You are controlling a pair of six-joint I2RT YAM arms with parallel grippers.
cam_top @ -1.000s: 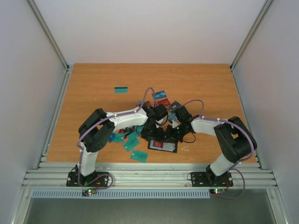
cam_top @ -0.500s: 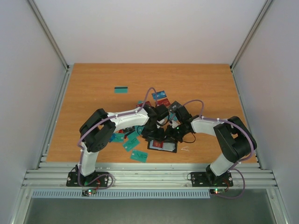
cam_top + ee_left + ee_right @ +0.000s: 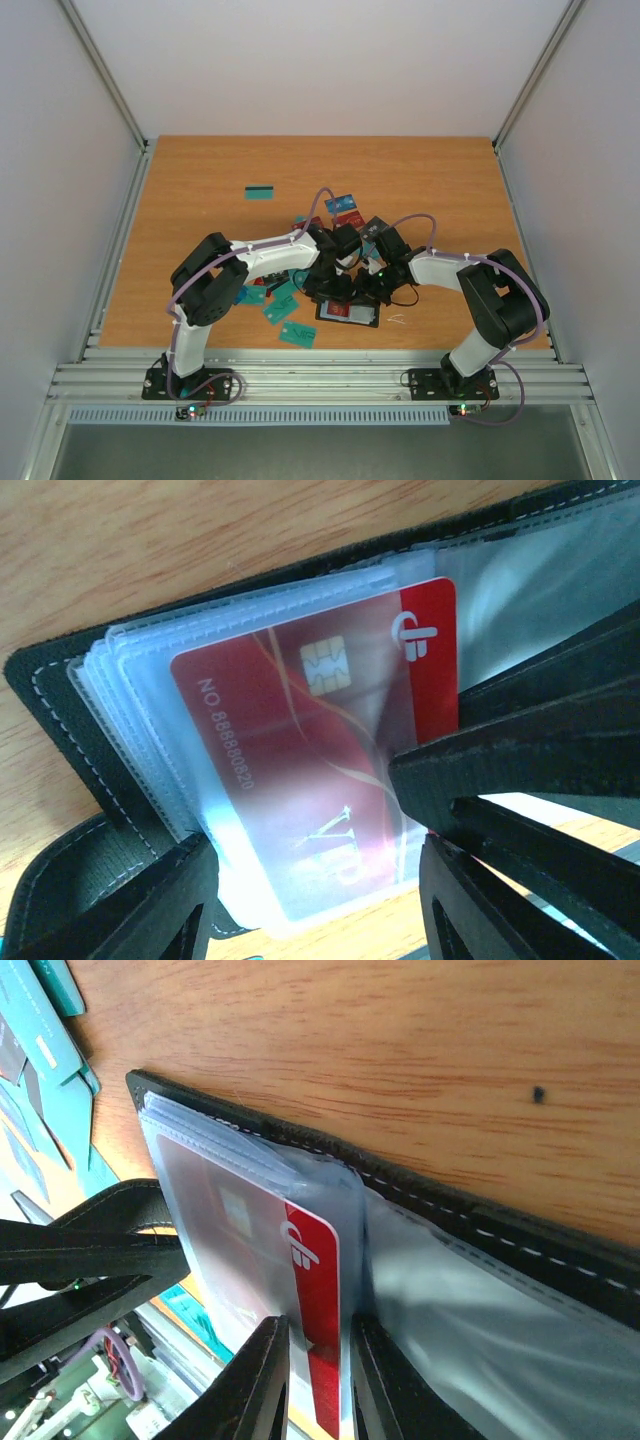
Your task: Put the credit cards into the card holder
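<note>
The black card holder (image 3: 352,313) lies open near the table's front, between both wrists. Its cover (image 3: 55,705) and stack of clear sleeves (image 3: 150,680) fill the left wrist view. A red credit card (image 3: 300,720) sits mostly inside the top sleeve, its logo end sticking out. My right gripper (image 3: 315,1365) is slightly open, its fingers either side of that exposed red end (image 3: 318,1290). My left gripper (image 3: 315,875) straddles the sleeve across its width, its fingers (image 3: 140,905) pressing the sleeve's edges. Loose teal credit cards (image 3: 297,334) lie left of the holder.
More cards lie scattered behind the wrists: a blue one (image 3: 340,202), a red one (image 3: 349,218) and a lone teal one (image 3: 260,192) farther back left. Teal cards (image 3: 55,1030) also show beside the holder. Metal rails (image 3: 300,380) edge the table front.
My left gripper's jaws have narrowed a little around the sleeve. Both arms stay almost where they were over the holder.
</note>
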